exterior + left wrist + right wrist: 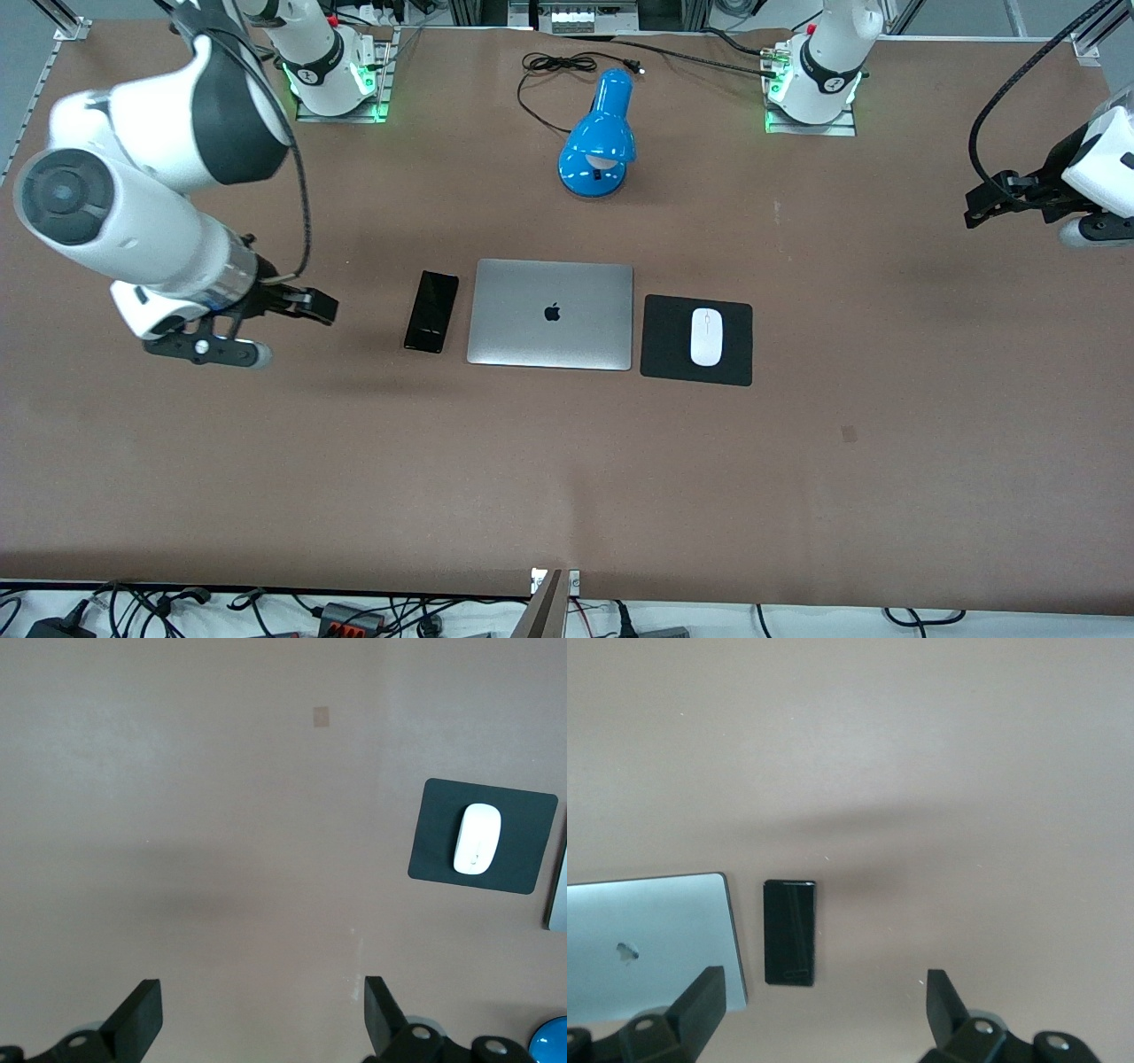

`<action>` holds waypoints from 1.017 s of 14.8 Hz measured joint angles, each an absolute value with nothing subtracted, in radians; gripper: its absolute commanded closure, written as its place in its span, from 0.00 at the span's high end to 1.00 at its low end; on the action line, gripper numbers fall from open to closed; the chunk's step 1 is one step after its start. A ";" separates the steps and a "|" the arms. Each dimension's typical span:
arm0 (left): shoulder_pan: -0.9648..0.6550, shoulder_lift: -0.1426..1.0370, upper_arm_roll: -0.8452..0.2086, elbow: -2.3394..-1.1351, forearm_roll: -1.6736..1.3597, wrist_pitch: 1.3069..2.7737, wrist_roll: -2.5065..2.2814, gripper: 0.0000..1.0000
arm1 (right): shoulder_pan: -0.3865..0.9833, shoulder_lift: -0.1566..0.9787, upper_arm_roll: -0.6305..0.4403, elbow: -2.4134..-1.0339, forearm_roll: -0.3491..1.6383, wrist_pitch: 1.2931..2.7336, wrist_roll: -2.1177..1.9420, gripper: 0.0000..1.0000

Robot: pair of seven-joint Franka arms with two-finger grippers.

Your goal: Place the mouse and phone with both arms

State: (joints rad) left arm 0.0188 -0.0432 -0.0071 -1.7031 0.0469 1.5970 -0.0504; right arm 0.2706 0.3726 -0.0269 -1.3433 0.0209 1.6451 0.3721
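My right fingers (824,1010) are spread wide and hold nothing, hanging in the air over bare tabletop (567,478) toward the right arm's end. The phone (788,932) lies flat on the tabletop, ahead of the gap between my right fingertips and apart from both, with the closed silver laptop (651,939) just beside it. My left fingers (261,1019) are also spread wide and empty, up over the tabletop at the left arm's end, well apart from everything. Out ahead of them and off to one side, the mouse (477,839) rests on the black mouse pad (523,824), roughly at its middle. From the front, the phone (431,311), laptop (551,314) and mouse pad (735,341) with the mouse (706,337) sit in a row, the pad just beside the laptop. A blue desk lamp (600,135) lies farther from the front camera than the laptop.
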 measured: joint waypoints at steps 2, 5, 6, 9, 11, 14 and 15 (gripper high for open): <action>0.022 -0.042 -0.004 -1.693 0.047 1.595 -0.052 1.00 | 0.255 0.373 -0.029 -1.294 0.021 1.585 0.329 1.00; 0.028 -0.042 0.002 -1.672 0.033 1.592 -0.052 1.00 | 0.233 0.373 -0.036 -1.234 0.020 1.566 0.271 1.00; 0.028 -0.042 0.002 -1.664 0.021 1.589 -0.052 1.00 | 0.226 0.373 -0.036 -1.217 0.020 1.565 0.268 1.00; 0.028 -0.042 0.002 -1.654 -0.001 1.582 -0.052 1.00 | 0.187 0.365 -0.038 -1.183 0.019 1.561 0.236 1.00; 0.028 -0.042 0.001 -1.652 -0.003 1.564 -0.052 1.00 | 0.144 0.358 -0.044 -1.173 0.019 1.556 0.163 1.00; 0.027 -0.042 0.001 -1.643 -0.011 1.534 -0.051 1.00 | 0.045 0.349 -0.026 -1.156 0.020 1.556 0.115 1.00; 0.025 -0.042 0.000 -1.635 -0.015 1.531 -0.051 1.00 | 0.017 0.343 -0.017 -1.156 0.020 1.556 0.109 1.00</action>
